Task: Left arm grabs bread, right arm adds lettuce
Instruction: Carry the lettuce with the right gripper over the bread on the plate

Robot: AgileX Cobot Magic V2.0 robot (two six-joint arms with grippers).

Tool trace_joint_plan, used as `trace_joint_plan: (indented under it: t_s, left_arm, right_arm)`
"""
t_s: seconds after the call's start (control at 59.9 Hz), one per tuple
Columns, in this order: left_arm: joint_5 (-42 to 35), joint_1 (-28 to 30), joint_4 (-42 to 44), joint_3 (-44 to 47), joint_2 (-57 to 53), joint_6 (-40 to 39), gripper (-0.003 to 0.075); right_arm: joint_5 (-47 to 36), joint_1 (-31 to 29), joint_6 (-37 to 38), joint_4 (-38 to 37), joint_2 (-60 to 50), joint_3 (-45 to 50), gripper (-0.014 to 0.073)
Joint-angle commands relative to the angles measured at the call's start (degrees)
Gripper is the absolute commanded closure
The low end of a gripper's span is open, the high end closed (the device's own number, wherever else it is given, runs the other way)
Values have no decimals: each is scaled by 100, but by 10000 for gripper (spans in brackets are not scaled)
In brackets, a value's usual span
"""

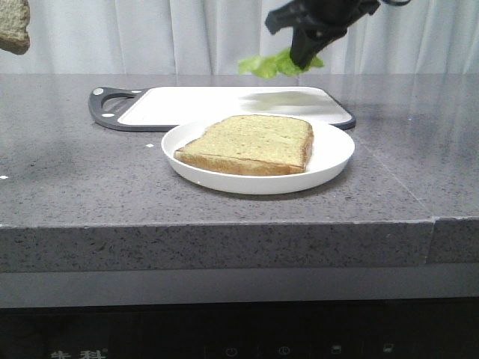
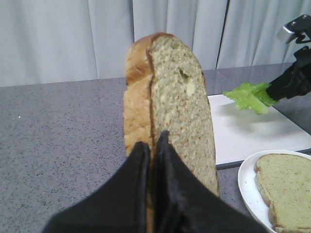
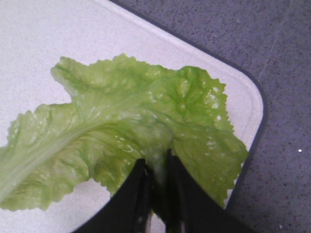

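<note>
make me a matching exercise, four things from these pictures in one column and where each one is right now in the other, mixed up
Things
1. ruffled green lettuce leaf
2. thick tan bread slice with a dimple
3. thinner yellowish-topped bread slice
4. round white plate

Places
A. lying flat on the plate
B. pinched in the right gripper above the white cutting board
C. on the grey counter, in front of the board
D. held up in the left gripper

Pairs: 1-B, 2-D, 3-A, 4-C

Two bread slices, one lettuce leaf, one plate
</note>
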Motion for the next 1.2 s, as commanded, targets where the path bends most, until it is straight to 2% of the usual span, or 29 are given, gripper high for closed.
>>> trace_joint_plan:
  t_s: [0.0, 0.15, 0.234, 0.484, 0.685, 1.085, 1.186]
  left_arm:
    - [-192, 10, 157, -156, -22, -59, 741]
    - [-192, 10, 157, -156, -22, -59, 741]
    - [-192, 10, 157, -156, -22, -59, 741]
    - [-192, 10, 157, -156, -22, -59, 741]
    - [-192, 10, 157, -156, -22, -59, 741]
    - [-192, 10, 157, -156, -22, -59, 741]
    - [-192, 10, 157, -156, -22, -59, 741]
  right_arm:
    - [-239, -11, -49, 72, -569, -194, 509]
    - [-114, 1, -49, 289, -1008, -84, 509]
    - [-241, 59, -49, 373, -1399, 363, 509]
    - [-1425, 732, -49, 399, -3053, 2992, 509]
    - [-2122, 1307, -49, 399, -3377, 4387, 509]
    - [-2191, 1359, -49, 399, -3142, 4655, 505]
    - [-2094, 1327, -49, 394, -3130, 4655, 479]
